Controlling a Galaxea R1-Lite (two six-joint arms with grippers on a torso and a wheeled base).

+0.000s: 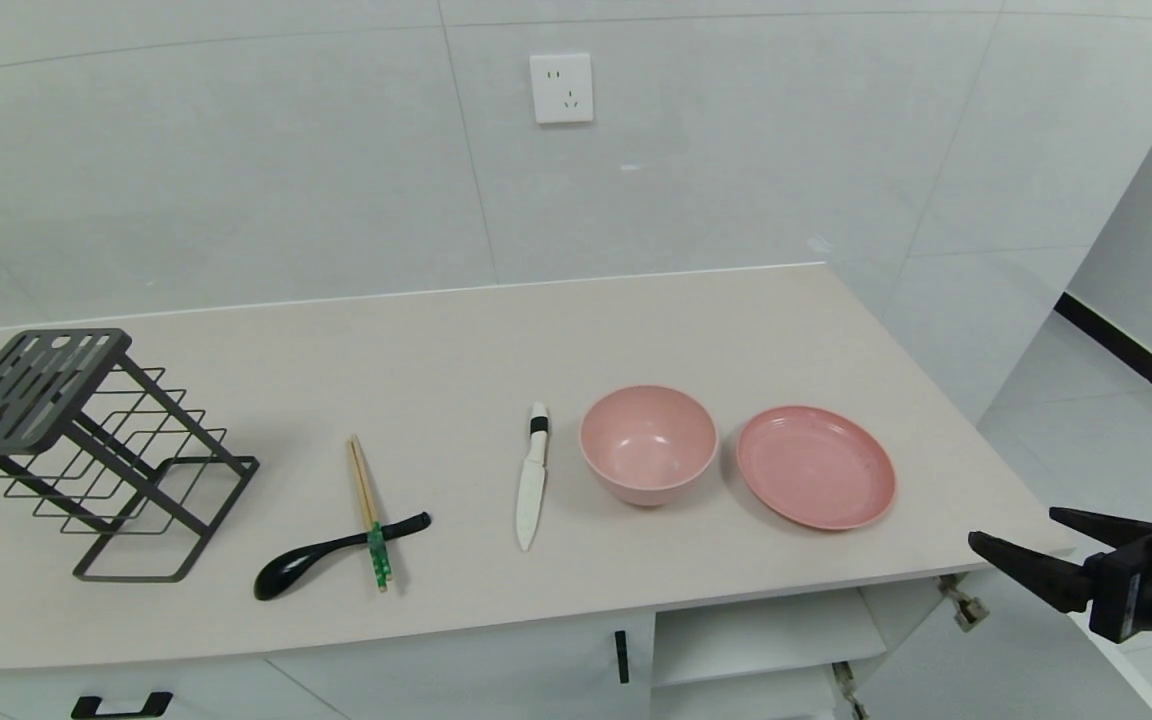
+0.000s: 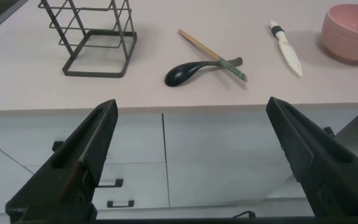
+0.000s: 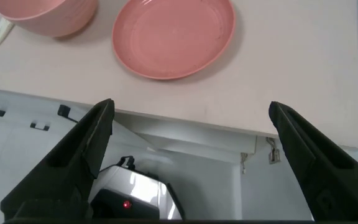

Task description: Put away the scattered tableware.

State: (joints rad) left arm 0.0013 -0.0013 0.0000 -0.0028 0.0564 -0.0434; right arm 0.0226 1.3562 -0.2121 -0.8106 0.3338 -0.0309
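Note:
On the counter point(image 1: 456, 340), from my left to my right, lie a black spoon point(image 1: 336, 553) with a pair of chopsticks point(image 1: 368, 505) across its handle, a white knife point(image 1: 533, 476), a pink bowl point(image 1: 647, 443) and a pink plate point(image 1: 815, 466). My right gripper point(image 1: 1012, 527) hangs open and empty off the counter's front right corner; the right wrist view has the plate point(image 3: 173, 36) and bowl point(image 3: 45, 15) beyond it point(image 3: 190, 107). My left gripper point(image 2: 190, 109) is open and empty in front of the counter's edge, facing the spoon point(image 2: 188, 71), chopsticks point(image 2: 213, 55), knife point(image 2: 286, 48) and bowl point(image 2: 352, 32).
A black wire rack point(image 1: 86, 440) stands at the counter's left end, seen too in the left wrist view point(image 2: 98, 37). White cabinet fronts with black handles point(image 1: 621, 656) run under the counter, with an open compartment point(image 1: 766, 630) below the plate. A wall socket point(image 1: 562, 88) sits behind.

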